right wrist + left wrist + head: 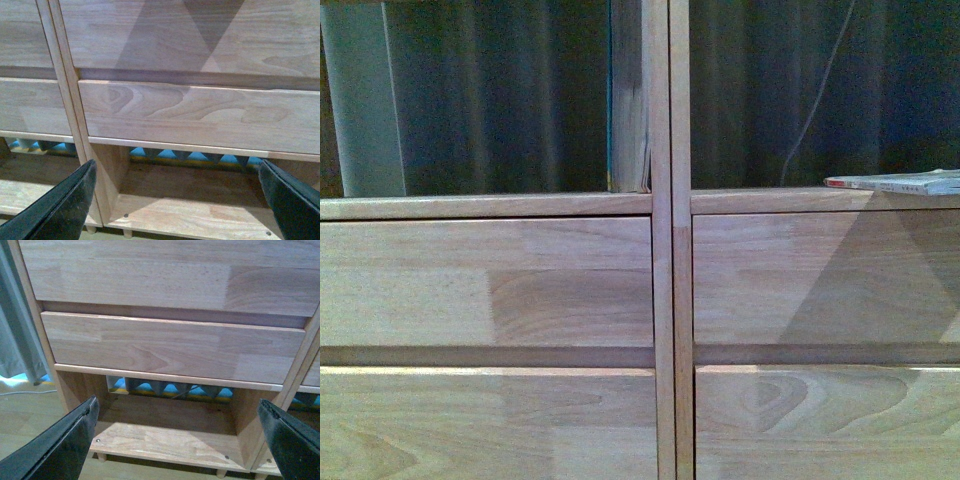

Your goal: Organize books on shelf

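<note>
The light-wood shelf fills the front view with its drawer fronts and two open cubbies above them. A thin whitish book with a red-marked edge lies flat on the floor of the upper right cubby, at the right edge. Neither arm shows in the front view. My left gripper is open and empty, facing the bottom left cubby below two drawer fronts. My right gripper is open and empty, facing the bottom right cubby. No book shows in either wrist view.
Dark curtain folds hang behind the open cubbies. A thin cable hangs in the right cubby. A grey curtain and light floor lie beside the shelf. Blue and yellow padding shows behind the bottom cubbies. The shelf stands on short peg legs.
</note>
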You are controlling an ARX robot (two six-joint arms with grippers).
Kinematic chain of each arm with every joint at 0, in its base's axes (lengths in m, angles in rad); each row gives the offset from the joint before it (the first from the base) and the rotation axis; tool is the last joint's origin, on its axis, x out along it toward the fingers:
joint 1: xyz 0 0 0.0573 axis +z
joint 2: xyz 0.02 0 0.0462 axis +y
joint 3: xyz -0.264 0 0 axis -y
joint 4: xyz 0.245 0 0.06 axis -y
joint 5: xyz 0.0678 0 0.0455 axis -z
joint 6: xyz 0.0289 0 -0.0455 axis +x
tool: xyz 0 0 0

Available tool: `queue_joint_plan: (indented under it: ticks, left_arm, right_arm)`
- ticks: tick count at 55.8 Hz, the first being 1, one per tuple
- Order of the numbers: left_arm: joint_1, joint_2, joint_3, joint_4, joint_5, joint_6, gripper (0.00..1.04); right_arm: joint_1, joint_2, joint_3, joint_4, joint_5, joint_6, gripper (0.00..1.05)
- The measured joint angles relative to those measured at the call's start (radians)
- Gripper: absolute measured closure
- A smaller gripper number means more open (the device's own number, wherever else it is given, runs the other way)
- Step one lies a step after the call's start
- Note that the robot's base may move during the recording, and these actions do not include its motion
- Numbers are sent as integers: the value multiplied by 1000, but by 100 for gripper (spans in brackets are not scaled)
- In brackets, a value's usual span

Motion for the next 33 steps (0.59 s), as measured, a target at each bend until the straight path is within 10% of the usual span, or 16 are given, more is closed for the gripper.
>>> queue_joint_plan:
  ticks: [8, 33]
  left_arm:
    - [0, 0, 0, 0, 0, 0, 7]
    - [0, 0, 0, 0, 0, 0, 7]
  right_arm:
    - [-19, 193, 136, 212, -169, 194, 7]
    - [100, 955, 709, 567, 154, 918, 7]
